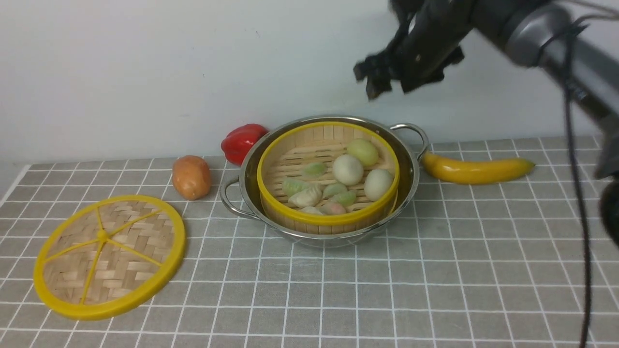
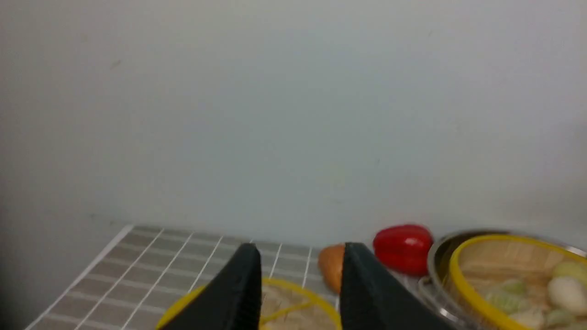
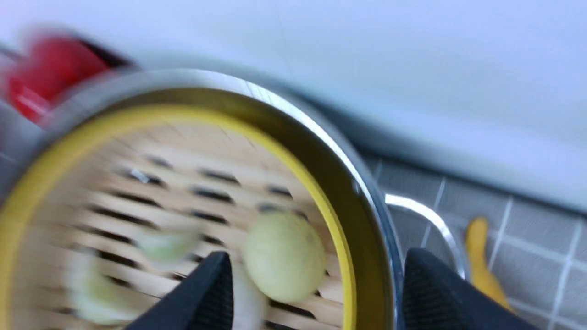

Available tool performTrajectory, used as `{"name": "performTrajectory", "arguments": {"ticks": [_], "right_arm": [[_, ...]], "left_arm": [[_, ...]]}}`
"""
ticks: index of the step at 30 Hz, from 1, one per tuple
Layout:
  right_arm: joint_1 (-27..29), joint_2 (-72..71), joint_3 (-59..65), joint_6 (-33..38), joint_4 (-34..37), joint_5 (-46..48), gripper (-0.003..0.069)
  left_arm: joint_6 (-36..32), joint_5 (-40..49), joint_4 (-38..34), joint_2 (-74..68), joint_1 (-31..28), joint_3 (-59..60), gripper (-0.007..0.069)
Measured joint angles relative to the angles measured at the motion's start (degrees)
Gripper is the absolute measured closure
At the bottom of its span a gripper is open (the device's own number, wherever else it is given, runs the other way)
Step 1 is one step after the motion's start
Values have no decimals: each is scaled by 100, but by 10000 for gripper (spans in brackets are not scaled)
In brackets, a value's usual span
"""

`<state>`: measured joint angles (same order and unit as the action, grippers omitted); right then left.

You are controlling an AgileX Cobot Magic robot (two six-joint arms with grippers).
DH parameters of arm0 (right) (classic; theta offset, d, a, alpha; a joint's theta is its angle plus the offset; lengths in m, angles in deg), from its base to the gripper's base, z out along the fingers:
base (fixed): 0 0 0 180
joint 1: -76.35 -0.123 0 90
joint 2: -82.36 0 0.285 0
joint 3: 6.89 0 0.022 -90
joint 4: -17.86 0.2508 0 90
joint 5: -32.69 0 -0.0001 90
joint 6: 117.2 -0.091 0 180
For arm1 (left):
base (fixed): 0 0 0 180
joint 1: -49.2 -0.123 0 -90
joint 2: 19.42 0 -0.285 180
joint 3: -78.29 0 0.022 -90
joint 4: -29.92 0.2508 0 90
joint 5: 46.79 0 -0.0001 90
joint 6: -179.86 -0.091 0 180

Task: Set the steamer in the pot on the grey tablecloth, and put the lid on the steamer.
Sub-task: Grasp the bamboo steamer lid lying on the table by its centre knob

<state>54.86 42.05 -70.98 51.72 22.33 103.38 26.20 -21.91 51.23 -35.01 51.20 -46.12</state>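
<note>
Lid (image 1: 109,256) lay flat on the tablecloth (image 1: 435,290), nearest and leftward, the left end effector (image 2: 300,256) poised short of it, jaws apart and empty. Beyond, the steamer (image 1: 329,221) sat in the pot (image 1: 245,179), dumplings (image 1: 347,169) inside. Farthest, the right end effector (image 1: 370,79) hung above the pot, jaws wide, holding nothing. The lid probably offered only a thin rim to pinch; a shallow grip could let it slip or land askew on the steamer.
</note>
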Motion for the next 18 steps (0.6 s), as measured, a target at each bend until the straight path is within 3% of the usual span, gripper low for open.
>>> {"name": "performTrajectory", "arguments": {"ticks": [10,18], "right_arm": [[137,-2187,279,661,798,-44,184],[137,-5325,2845,1379,832,-67,233]], "left_arm": [[-785,956,-283,-3293,0,-1548,382],[-1098,2252,-307,-6400,0,-3501,382]]}}
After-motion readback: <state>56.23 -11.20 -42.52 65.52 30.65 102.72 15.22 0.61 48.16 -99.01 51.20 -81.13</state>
